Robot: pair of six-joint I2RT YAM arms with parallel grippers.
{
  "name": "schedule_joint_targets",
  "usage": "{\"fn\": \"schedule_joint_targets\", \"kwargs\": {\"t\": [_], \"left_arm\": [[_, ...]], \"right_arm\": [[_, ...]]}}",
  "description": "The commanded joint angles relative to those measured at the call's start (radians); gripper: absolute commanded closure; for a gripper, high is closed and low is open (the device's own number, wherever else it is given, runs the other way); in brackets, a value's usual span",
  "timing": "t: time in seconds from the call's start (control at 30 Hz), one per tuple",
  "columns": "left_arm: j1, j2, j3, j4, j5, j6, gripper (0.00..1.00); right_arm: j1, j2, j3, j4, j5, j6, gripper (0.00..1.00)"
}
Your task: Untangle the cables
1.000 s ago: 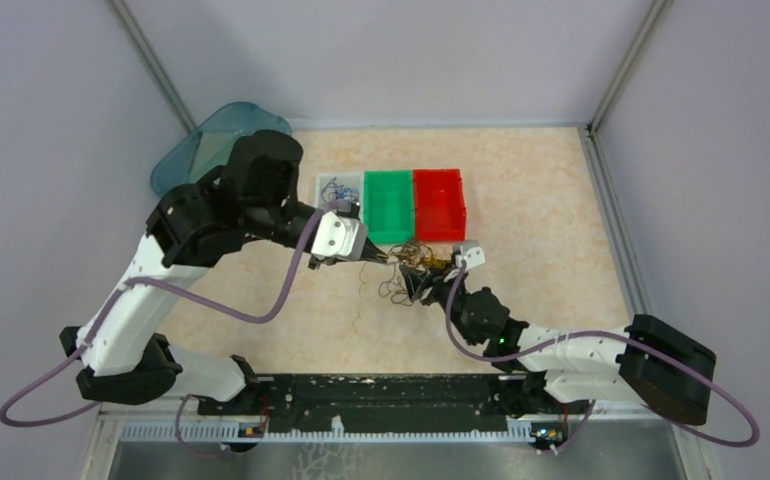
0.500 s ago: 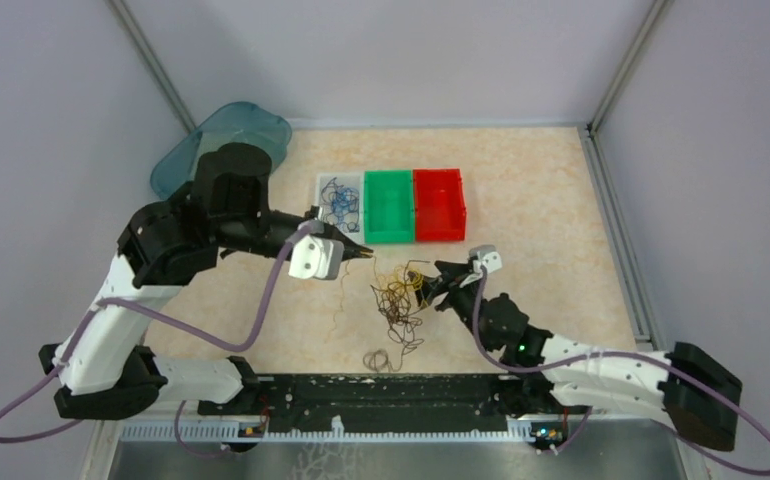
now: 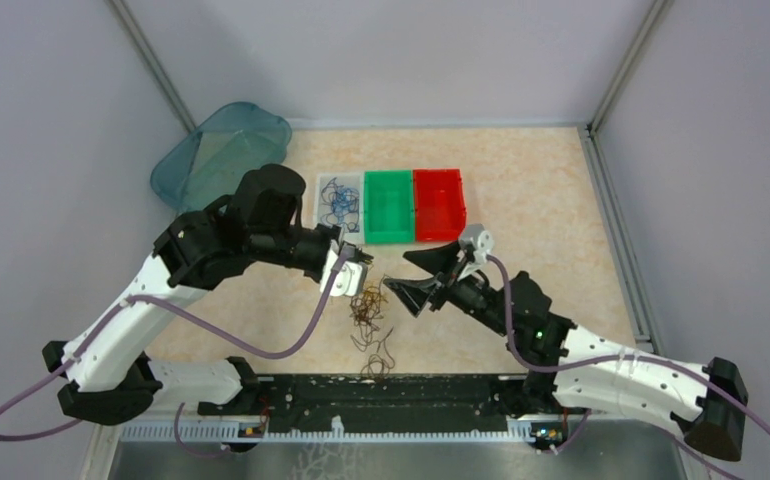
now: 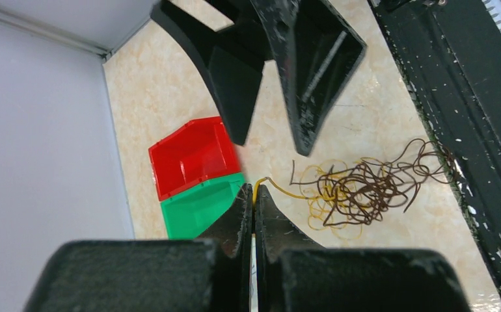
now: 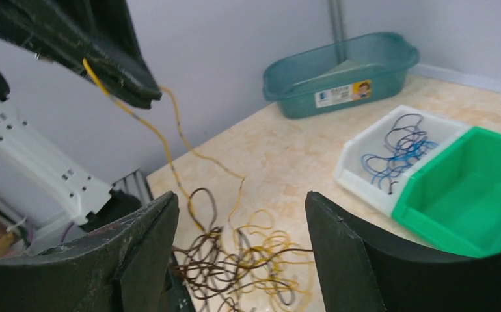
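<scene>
Nearest me, the brown-and-yellow cables (image 3: 369, 312) now hang from my left gripper, dropped as my right gripper (image 3: 398, 270) spread wide and empty above them. My left gripper (image 3: 359, 258), pinched shut, holds one yellow strand (image 5: 163, 144) lifted, still caught in the tangle. Beyond, blue cables (image 3: 338, 198) fill the white bin (image 3: 341, 176).

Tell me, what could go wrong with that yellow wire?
The left pincer pinches a yellow wire that runs into the tangle; pulling may drag the whole clump along. The wire is thin, so it might slip out. The open right pincer hangs close, so the two could bump.
</scene>
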Motion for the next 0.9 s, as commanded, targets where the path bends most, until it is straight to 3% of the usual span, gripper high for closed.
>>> {"fn": "schedule_joint_targets", "kwargs": {"t": [0.0,0.4,0.57,0.7,0.87], "left_arm": [[-0.01,-0.022,0.0,0.049,-0.004,0.034,1.0],[-0.012,-0.031,-0.014,0.062,-0.008,0.051,1.0],[-0.014,-0.034,-0.014,0.065,-0.01,0.059,1.0],[-0.015,-0.036,-0.019,0.07,-0.016,0.077,1.0],[-0.015,-0.039,-0.042,0.126,-0.039,0.103,1.0]], "right_arm": [[-0.005,0.08,0.077,0.104,-0.19,0.013,0.29],[-0.022,0.262,0.138,0.309,-0.336,0.096,0.44],[-0.081,0.34,0.138,0.47,-0.505,0.236,0.57],[-0.115,0.415,0.142,0.604,-0.663,0.375,0.6],[-0.119,0.469,0.161,0.647,-0.738,0.434,0.6]]}}
